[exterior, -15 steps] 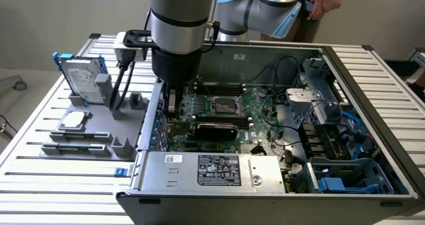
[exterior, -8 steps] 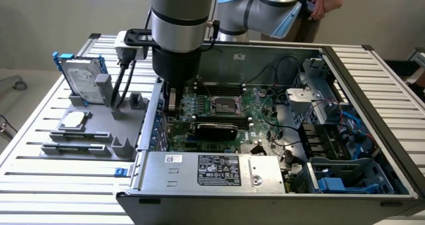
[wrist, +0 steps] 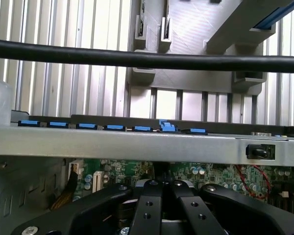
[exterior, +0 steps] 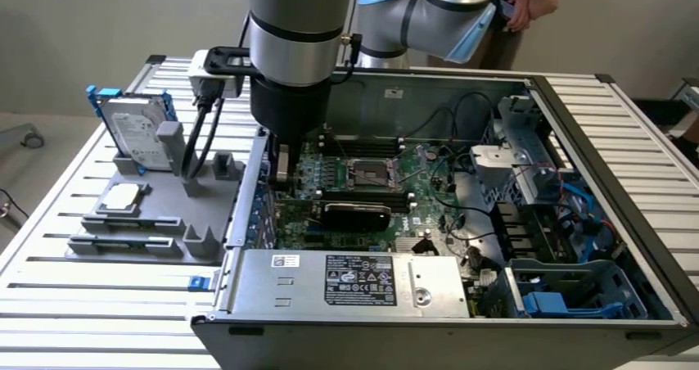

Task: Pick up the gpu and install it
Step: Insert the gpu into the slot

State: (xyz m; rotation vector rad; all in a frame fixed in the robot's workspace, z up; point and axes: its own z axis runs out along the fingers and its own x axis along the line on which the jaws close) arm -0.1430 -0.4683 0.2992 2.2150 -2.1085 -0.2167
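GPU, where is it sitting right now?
In the exterior view, the gpu lies inside the open computer case, on the motherboard just below the CPU socket, above the silver power supply.

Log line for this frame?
gripper: low inside case | gpu: lying across motherboard, beside gripper | contact: unclear

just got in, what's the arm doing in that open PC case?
The Universal Robots arm has its end effector lowered inside the open grey computer case, at the edge of the green motherboard nearest the grey parts holder. A small card with a black shroud face, the gpu, lies across the board just beside it. The silver hard drive in its blue frame stands in the holder outside the case. A person stands behind the table.
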